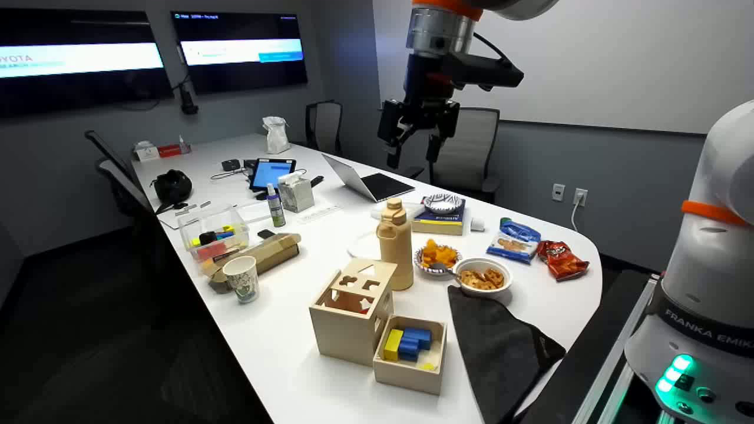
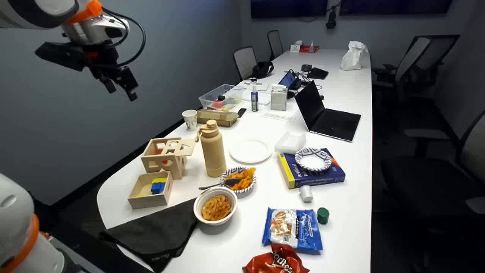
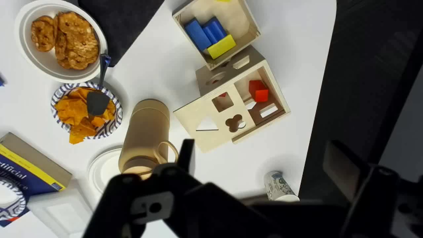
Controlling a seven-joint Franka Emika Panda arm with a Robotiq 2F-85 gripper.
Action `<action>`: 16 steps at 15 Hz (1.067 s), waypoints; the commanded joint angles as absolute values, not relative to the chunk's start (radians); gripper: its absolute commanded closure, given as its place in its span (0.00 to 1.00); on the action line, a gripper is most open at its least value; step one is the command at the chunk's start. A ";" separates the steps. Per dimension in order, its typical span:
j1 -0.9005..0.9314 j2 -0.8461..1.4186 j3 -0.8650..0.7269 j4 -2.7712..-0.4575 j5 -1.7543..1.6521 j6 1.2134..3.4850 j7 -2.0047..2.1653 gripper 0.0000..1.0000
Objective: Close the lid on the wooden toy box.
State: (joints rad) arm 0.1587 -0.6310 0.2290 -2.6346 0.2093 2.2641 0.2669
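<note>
The lid is a flat pale-wood panel with a triangle, a clover and a square cut-out. It lies partly over the top of the wooden toy box and sticks out past the box's edge on the bottle side. In the wrist view the lid leaves part of the box's top open, with a red block inside. The lid also overhangs in an exterior view. My gripper is high above the table, apart from the box. It is open and empty; the wrist view shows its fingers wide apart.
A tan bottle stands close to the lid's overhanging edge. An open wooden tray with blue and yellow blocks is beside the box. A paper cup, a chip bowl, a cookie bowl and a black cloth lie around.
</note>
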 commanded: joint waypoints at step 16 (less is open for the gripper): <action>0.050 -0.205 0.235 -2.711 0.242 2.859 0.602 0.00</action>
